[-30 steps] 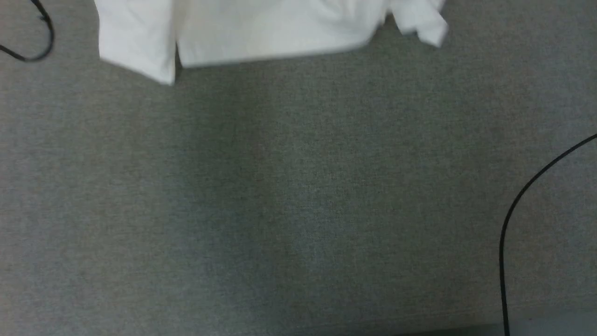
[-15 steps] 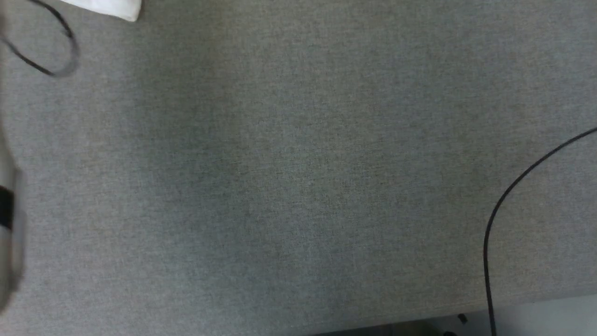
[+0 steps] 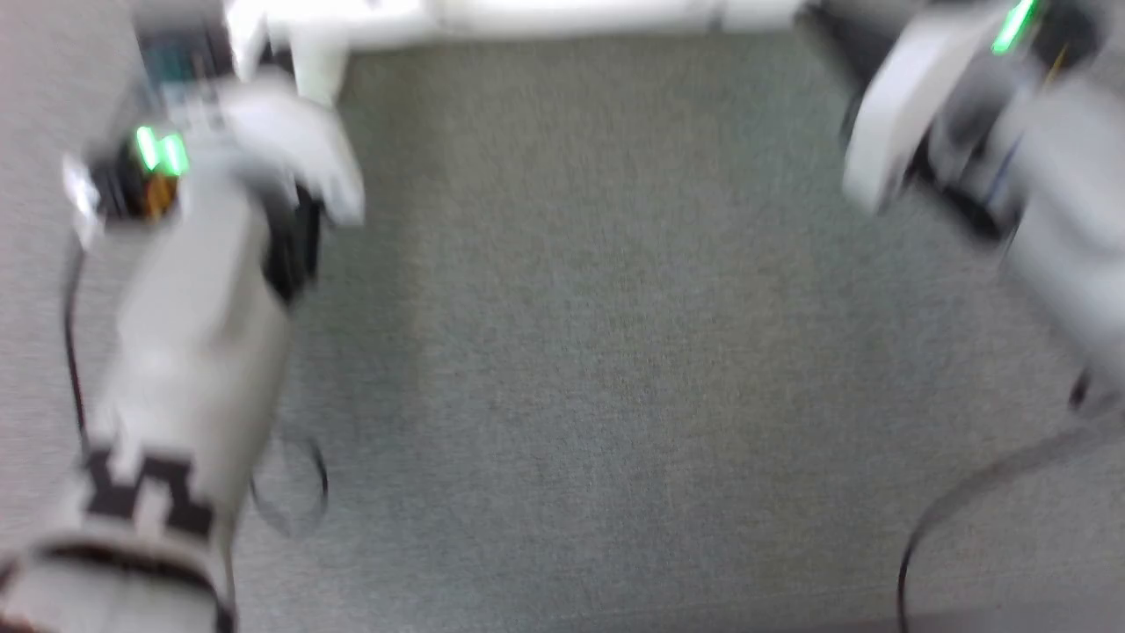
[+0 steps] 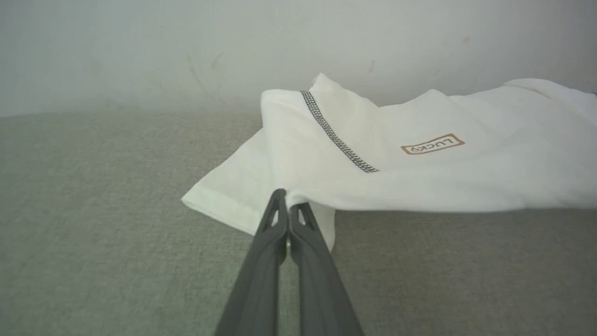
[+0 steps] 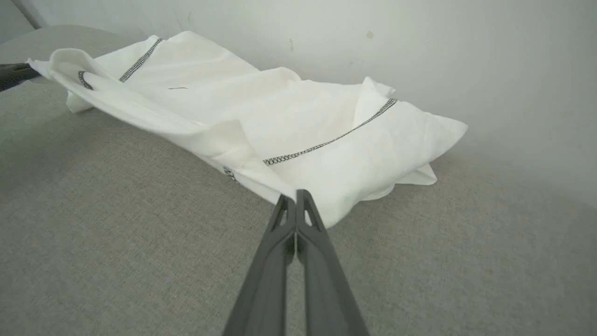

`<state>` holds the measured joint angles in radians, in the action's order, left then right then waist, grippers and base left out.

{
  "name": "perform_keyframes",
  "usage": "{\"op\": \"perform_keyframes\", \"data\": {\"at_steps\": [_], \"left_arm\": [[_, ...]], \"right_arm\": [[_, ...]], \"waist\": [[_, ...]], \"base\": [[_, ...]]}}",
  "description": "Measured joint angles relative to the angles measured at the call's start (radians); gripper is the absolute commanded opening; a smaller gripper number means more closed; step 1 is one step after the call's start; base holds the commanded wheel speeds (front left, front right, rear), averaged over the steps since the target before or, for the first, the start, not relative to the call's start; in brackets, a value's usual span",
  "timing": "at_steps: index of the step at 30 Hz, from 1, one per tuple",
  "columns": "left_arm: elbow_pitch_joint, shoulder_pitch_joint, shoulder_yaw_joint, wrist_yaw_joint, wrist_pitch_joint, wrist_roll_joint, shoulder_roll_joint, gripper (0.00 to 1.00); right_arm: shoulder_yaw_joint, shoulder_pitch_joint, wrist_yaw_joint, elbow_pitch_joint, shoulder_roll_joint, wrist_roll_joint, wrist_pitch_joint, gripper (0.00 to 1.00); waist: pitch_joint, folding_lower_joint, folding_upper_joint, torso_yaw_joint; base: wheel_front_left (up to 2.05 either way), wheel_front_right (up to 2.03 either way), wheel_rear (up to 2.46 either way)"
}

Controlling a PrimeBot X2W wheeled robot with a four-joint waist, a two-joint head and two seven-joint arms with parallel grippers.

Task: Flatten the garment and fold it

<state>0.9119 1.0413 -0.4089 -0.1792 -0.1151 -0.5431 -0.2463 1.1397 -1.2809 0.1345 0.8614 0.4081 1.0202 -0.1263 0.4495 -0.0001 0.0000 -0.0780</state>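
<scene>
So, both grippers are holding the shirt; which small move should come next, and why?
Probably spread the two grippers slightly apart. The left gripper and right gripper are each shut on the near edge of the garment, which lies creased and folded over itself on the grey surface. A little tension should flatten it.

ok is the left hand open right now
No, the left hand has its two dark fingers pressed together, pinching the near edge of the white shirt.
</scene>
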Motion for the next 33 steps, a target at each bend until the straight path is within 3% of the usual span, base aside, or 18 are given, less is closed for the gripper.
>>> {"op": "perform_keyframes", "data": {"at_steps": [6, 11, 17, 21, 26, 30, 33], "left_arm": [[-0.2, -0.334, -0.008, -0.041, 0.021, -0.027, -0.026, 0.0], [-0.525, -0.632, -0.016, -0.15, 0.112, -0.033, -0.099, 0.0], [-0.941, -0.967, -0.03, -0.286, 0.271, -0.034, -0.224, 0.0], [-1.115, -1.131, -0.037, -0.361, 0.342, -0.039, -0.26, 0.0], [-1.221, -1.278, -0.056, -0.425, 0.395, -0.068, -0.269, 0.0], [-1.26, -1.346, -0.067, -0.462, 0.422, -0.075, -0.275, 0.0], [-1.271, -1.377, -0.068, -0.474, 0.44, -0.083, -0.292, 0.0]], "right_arm": [[0.004, 0.245, 0.0, -0.128, 0.058, 0.015, 0.012, 0.0], [-0.051, 0.436, 0.001, -0.222, 0.104, -0.015, 0.035, 0.0], [-0.235, 0.681, 0.014, -0.305, 0.136, -0.112, 0.081, 0.0], [-0.418, 0.871, 0.023, -0.36, 0.126, -0.213, 0.147, 0.0], [-0.698, 1.145, 0.024, -0.505, 0.056, -0.407, 0.293, 0.0], [-0.941, 1.386, 0.024, -0.754, -0.06, -0.598, 0.473, 0.0], [-1.055, 1.547, 0.023, -0.956, -0.168, -0.727, 0.604, 0.0]], "waist": [[-0.139, -0.0003, 0.0, 0.016], [-0.247, -0.0004, 0.0, 0.026], [-0.35, -0.0003, 0.0, 0.033], [-0.398, -0.0002, 0.0, 0.036], [-0.434, -0.0001, 0.0, 0.037], [-0.443, 0.0, 0.0, 0.041], [-0.442, -0.0001, 0.0, 0.045]], "base": [[0.0, 0.0, 0.0], [0.0, 0.0, 0.0], [0.0, 0.0, 0.0], [0.0, 0.0, 0.0], [0.0, 0.0, 0.0], [0.0, 0.0, 0.0], [0.0, 0.0, 0.0]]}}
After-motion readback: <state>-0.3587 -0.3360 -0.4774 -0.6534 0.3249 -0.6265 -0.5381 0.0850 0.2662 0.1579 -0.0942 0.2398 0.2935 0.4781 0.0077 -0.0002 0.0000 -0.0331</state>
